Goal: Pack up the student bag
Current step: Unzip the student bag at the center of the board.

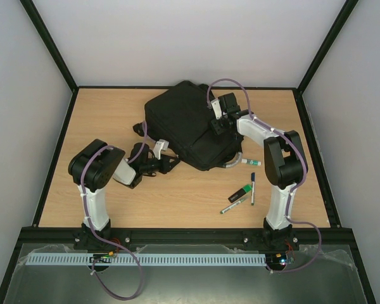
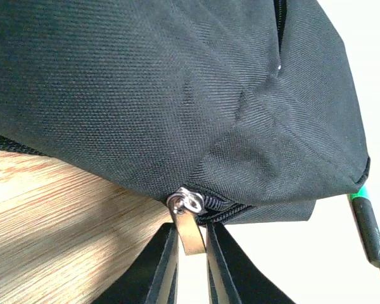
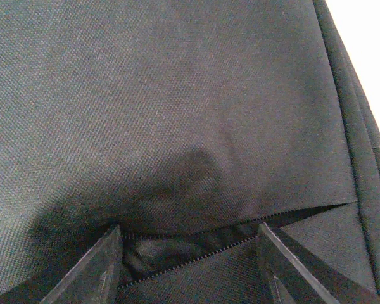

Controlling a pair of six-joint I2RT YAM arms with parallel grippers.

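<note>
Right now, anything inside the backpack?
The zip gap at the right hand shows only dark fabric; the rest of the backpack interior is covered.

We find the bag (image 1: 187, 123) toward the back middle of the table (image 1: 101, 120). At its near left corner the zip pull (image 2: 189, 223) sits between the fingers of the left gripper (image 2: 191, 244). The right gripper (image 3: 190, 247) sits on top of the bag's right half. Three pens (image 1: 242, 190) lie before the bag to the right, a glue stick (image 1: 248, 162) just beside its near right corner

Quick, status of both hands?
Left hand: closed on the zipper pull.
Right hand: open, fingers spread over the student bag's open zip.
</note>
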